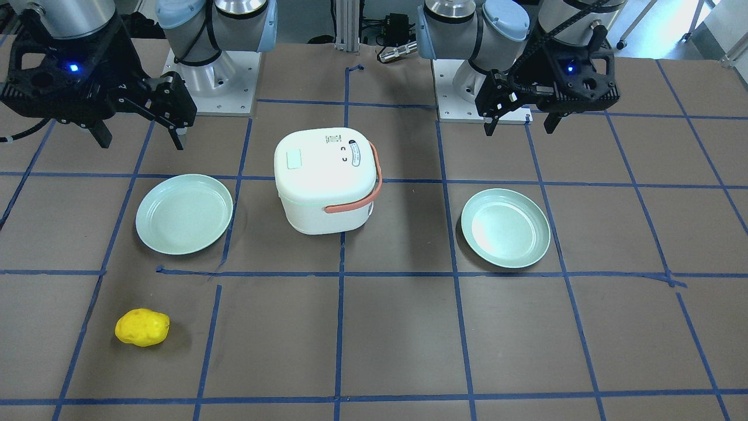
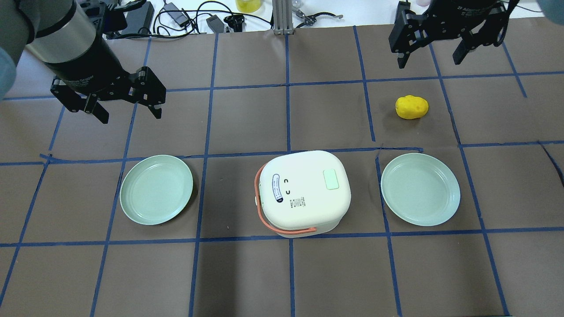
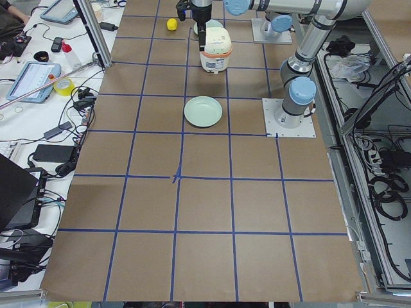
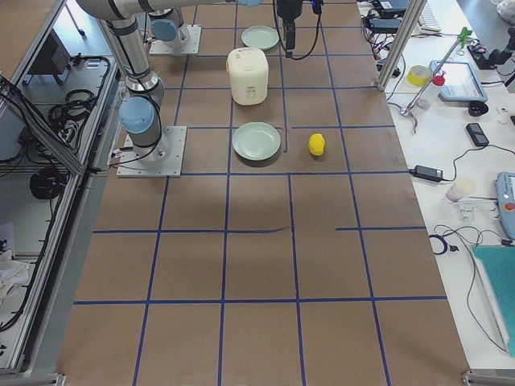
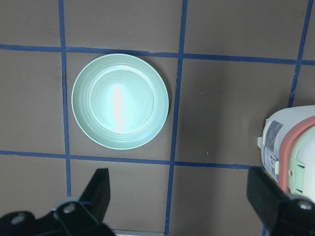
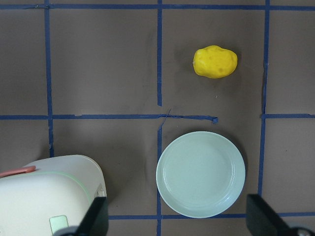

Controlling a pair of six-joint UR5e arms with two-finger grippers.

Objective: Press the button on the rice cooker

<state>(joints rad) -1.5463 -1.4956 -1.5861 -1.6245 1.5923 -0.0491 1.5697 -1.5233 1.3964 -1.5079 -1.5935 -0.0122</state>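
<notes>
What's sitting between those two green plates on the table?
The white rice cooker stands between the left plate and the right plate, touching neither. The overhead view shows this most clearly; the front-facing view agrees.

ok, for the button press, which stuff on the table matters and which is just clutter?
In play: rice cooker, green button on its lid, left gripper, right gripper, both open.

Lying about: yellow potato, plate on robot's left, plate on robot's right.

Brown table (image 2: 246, 123) (blue tape grid (image 2: 287, 110)); cluttered white bench (image 3: 19, 125) alongside.
</notes>
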